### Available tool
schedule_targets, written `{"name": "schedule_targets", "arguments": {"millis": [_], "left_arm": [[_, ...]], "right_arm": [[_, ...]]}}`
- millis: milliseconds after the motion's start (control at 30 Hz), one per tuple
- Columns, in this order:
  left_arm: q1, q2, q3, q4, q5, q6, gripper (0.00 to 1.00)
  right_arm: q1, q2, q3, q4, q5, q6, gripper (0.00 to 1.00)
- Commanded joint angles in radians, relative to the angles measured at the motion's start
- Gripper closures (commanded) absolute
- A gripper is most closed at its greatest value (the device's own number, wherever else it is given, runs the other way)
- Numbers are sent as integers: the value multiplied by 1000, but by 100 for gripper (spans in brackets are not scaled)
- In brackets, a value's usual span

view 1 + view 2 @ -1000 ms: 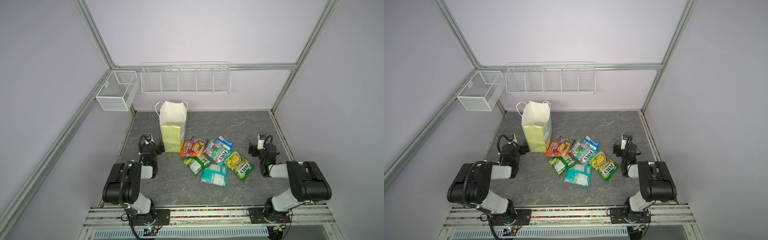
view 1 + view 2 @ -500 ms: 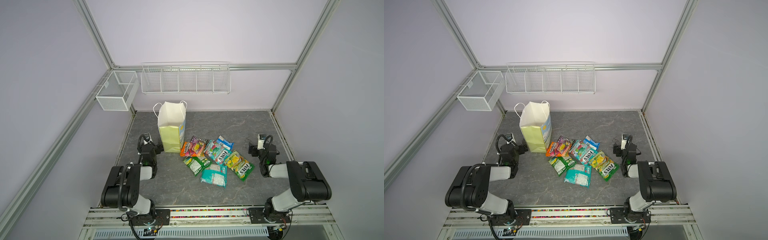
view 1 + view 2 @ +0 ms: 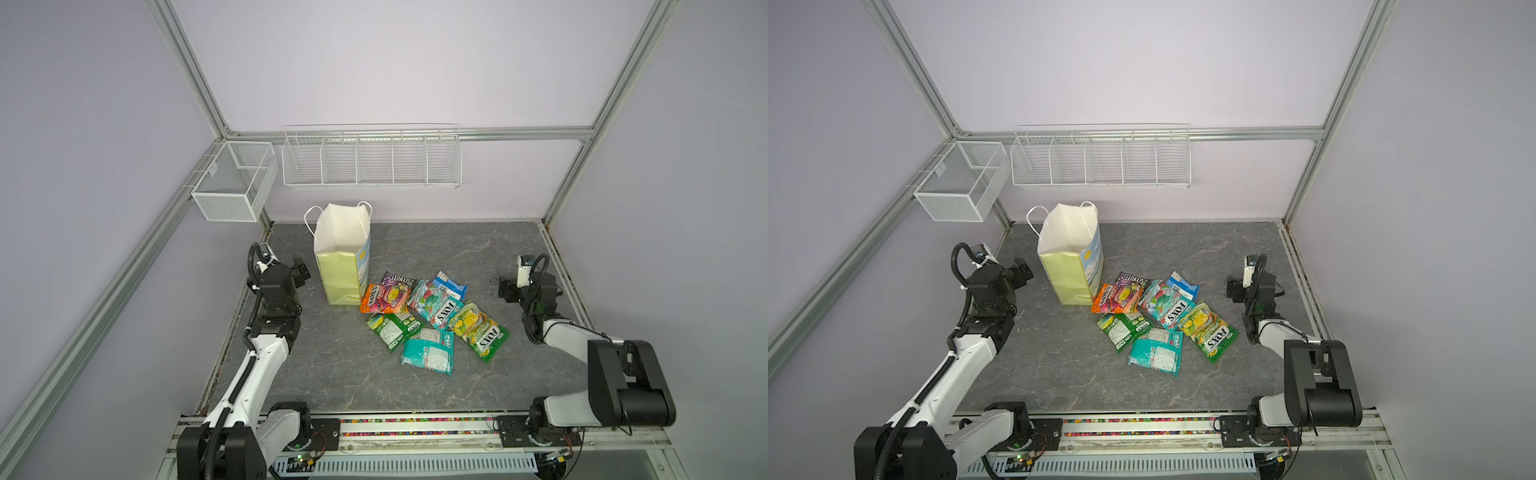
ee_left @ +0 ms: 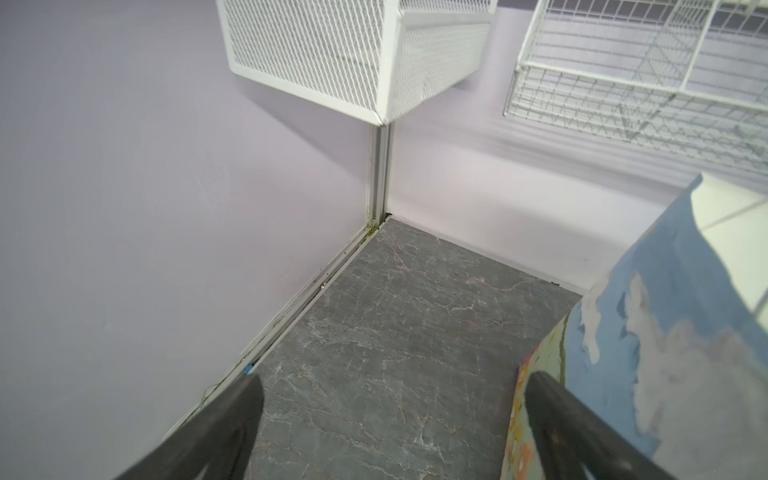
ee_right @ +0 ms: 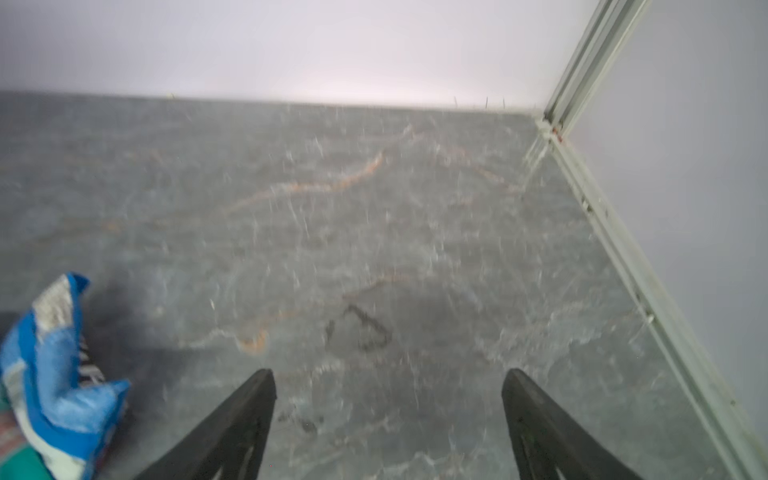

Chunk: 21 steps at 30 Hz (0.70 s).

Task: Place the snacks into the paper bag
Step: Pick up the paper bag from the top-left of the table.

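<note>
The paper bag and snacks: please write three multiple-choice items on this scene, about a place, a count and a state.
1. Where does the paper bag stand?
A. between the left end effector and the snacks
B. on the snacks
C. in the left end effector
2. How many snacks lie outside it?
A. three
B. seven
C. twelve
3. How are the left and right end effector?
A. left shut on a snack
B. both shut
C. both open, empty
Key: 1 A, both top views show it between them; 2 B, seven are countable there; 3 C, the wrist views show jaws apart, nothing between.
</note>
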Motion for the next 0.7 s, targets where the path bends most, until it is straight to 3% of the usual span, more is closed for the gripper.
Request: {"name": "schedule_targets", "arguments": {"millis": [0,100,133,167,200,233,300,400,667], "left_arm": [[-8,-63,93,-320,18,-88,1],[-37,-105,128,-405,30,-88,1],[-52,-127,136,-432,40,-82,1],[-68,-143,138,-451,41,-77,1],[-82,-161,140,-466,40,-71,1],[-99,-182,142,-487,42,-62,1],[-112,-223,140,-528,57,-61,1],[-111,-294,123,-557,106,-63,1],[-116,-353,103,-620,190,-97,1]], "right_arm": [[45,-135,89,-270,-31,-3,12],[72,-289,91,-298,-73,65,12],[71,-321,111,-378,-40,203,12],[65,-341,184,-661,-5,344,12],[67,-340,212,-785,80,442,12],[56,-334,238,-855,70,493,11],[61,-320,273,-923,-96,407,6],[100,-378,286,-991,-110,398,11],[131,-584,183,-973,-215,420,12]]}}
